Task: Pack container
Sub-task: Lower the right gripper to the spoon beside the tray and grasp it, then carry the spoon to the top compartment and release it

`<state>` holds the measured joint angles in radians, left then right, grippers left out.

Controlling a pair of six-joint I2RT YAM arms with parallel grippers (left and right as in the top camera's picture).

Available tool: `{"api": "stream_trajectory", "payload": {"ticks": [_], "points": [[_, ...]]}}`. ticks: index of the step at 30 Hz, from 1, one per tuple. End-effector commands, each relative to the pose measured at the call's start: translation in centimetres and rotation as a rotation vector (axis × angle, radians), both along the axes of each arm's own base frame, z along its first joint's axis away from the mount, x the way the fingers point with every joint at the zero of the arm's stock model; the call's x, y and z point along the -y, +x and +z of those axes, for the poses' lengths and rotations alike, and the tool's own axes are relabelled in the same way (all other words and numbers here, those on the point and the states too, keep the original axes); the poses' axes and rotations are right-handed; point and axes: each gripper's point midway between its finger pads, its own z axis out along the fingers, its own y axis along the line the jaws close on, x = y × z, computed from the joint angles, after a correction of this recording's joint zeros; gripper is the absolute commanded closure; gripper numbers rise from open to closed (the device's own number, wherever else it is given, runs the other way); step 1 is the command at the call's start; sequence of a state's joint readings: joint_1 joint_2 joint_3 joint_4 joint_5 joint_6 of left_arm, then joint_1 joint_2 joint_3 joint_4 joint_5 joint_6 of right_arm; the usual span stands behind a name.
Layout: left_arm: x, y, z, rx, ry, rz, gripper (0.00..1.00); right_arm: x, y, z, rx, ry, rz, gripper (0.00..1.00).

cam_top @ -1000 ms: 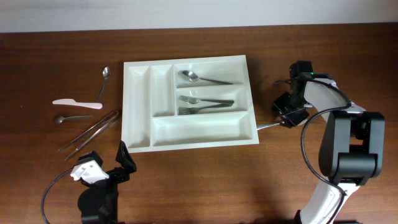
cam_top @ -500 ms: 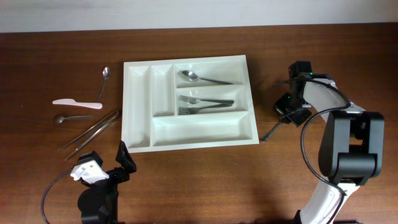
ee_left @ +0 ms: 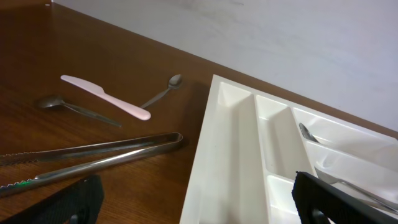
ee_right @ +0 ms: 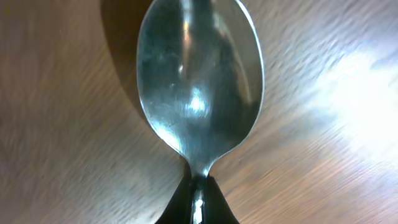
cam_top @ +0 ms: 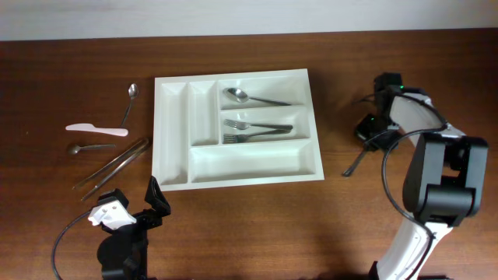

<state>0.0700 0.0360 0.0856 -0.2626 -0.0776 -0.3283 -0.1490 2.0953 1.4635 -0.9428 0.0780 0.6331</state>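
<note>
While the left gripper [ee_left: 196, 205] sits apart, the right gripper [cam_top: 367, 145] clamps a spoon [ee_right: 198, 81].

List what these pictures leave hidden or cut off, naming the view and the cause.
- Right wrist: the spoon has its handle cut off by the bottom edge. The jaws of the right gripper barely show, so the grip is unclear.
- Overhead: the right gripper covers the spoon's bowl.
- Left wrist: the container is cut by the right and bottom edges, and the tongs by the left edge.
</note>
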Motion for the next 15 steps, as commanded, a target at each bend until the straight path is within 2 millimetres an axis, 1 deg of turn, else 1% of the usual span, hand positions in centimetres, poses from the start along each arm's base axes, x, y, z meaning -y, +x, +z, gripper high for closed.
{"api": "stream_trajectory", "payload": {"ticks": [1,5,6,8,9,10,13,15], "points": [[0.0,0.0,0.0,0.002,0.017,-0.009,0.01,2.0,3.1,2.9,0.063,-0.069,0.072,0.96],[0.0,0.0,0.0,0.003,0.017,-0.009,0.01,2.3,7.3,8.9,0.191,-0.104,0.157,0.96],[0.0,0.0,0.0,0.003,0.017,-0.009,0.01,2.3,8.1,10.1,0.220,-0.110,0.175,0.96],[0.0,0.0,0.0,0.002,0.017,-0.009,0.01,1.7,9.8,12.8,0.289,-0.109,0.241,0.96],[0.0,0.0,0.0,0.003,0.017,-0.009,0.01,0.6,11.2,14.9,0.357,-0.087,0.322,0.96],[0.0,0.0,0.0,0.003,0.017,-0.009,0.01,-0.4,12.0,16.2,0.404,-0.063,0.387,0.96],[0.0,0.0,0.0,0.002,0.017,-0.009,0.01,-4.4,13.8,19.9,0.543,0.020,0.613,0.96],[0.0,0.0,0.0,0.002,0.017,-0.009,0.01,-6.9,14.5,21.8,0.621,0.054,0.743,0.96]]}}
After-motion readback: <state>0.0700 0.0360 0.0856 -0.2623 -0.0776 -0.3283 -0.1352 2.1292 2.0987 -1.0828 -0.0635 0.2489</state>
